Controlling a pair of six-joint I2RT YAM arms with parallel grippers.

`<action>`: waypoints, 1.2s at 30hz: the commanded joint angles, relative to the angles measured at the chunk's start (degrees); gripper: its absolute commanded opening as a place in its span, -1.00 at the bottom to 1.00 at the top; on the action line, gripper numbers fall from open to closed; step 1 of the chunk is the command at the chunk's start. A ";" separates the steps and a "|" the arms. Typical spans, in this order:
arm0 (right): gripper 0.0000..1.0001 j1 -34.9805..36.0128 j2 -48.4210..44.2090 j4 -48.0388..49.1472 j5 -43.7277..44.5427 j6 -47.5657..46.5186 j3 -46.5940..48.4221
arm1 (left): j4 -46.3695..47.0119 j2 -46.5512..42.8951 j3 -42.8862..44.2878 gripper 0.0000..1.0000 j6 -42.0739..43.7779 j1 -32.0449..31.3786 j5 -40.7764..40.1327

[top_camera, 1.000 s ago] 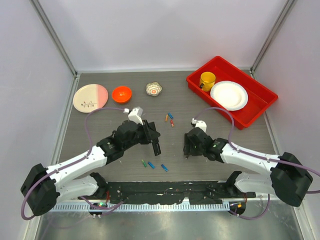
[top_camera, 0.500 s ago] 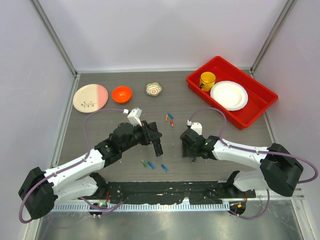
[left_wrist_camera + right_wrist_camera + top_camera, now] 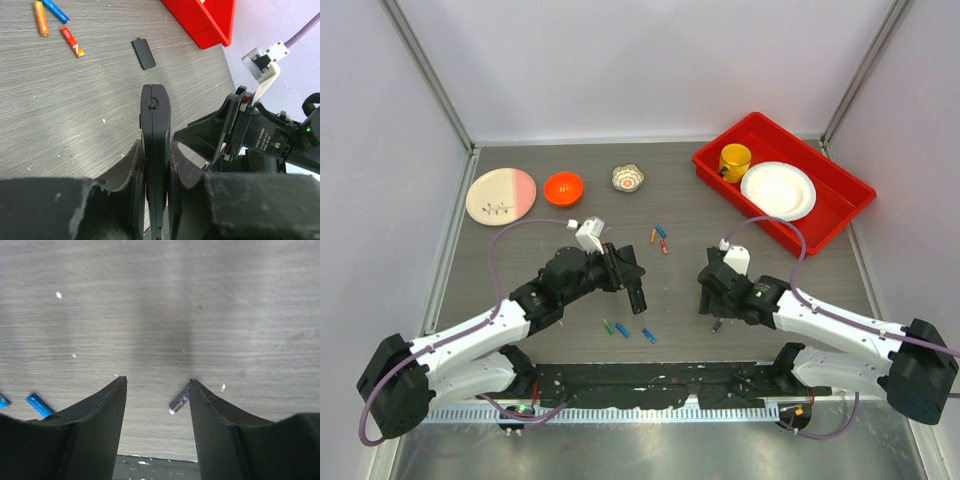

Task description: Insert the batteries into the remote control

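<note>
Black remote [image 3: 154, 107] sits clamped edge-on in my left gripper [image 3: 155, 152], held above the grey tabletop [image 3: 75, 100], near the middle of the overhead frame. Step in hand, by my reading: fetching a battery. My right gripper [image 3: 157, 384] hangs low over the tabletop, jaws roughly half apart, holding nothing. A small dark bit [image 3: 179, 402] lies just beside its right finger; it looks like a battery. Two blue batteries show at the lower left of the right wrist frame. Three more batteries [image 3: 42, 19] lie at the upper left of the left wrist frame. Next move calls for centring the open jaws across one battery, then descending and closing gently. It may roll.
</note>
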 commanded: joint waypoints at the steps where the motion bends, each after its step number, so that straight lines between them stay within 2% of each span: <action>1: 0.15 0.69 -2.98 -5.61 -0.23 5.97 -3.09 | 4.64 -0.43 -0.82 -1.00 -0.60 0.16 1.32; 5: 0.15 0.61 -2.63 -5.87 -0.93 7.12 -5.11 | 5.07 -0.43 -1.08 -1.00 -0.86 0.16 1.94; 15: 0.08 0.70 0.88 0.27 -4.54 8.70 -8.98 | 6.04 -1.40 -2.66 -1.00 -1.30 0.16 2.20; 23: -0.07 0.78 4.92 3.00 -4.19 7.13 -7.84 | 6.40 -1.13 -2.84 -1.00 -1.39 0.16 2.55; 29: -0.09 0.70 7.56 0.38 -1.29 2.21 -4.77 | 6.83 -1.22 -3.72 -1.00 -1.83 0.25 2.38; 36: -0.25 0.70 9.50 0.63 -1.81 0.79 -4.58 | 7.63 -1.31 -4.33 -1.00 -2.45 0.16 2.64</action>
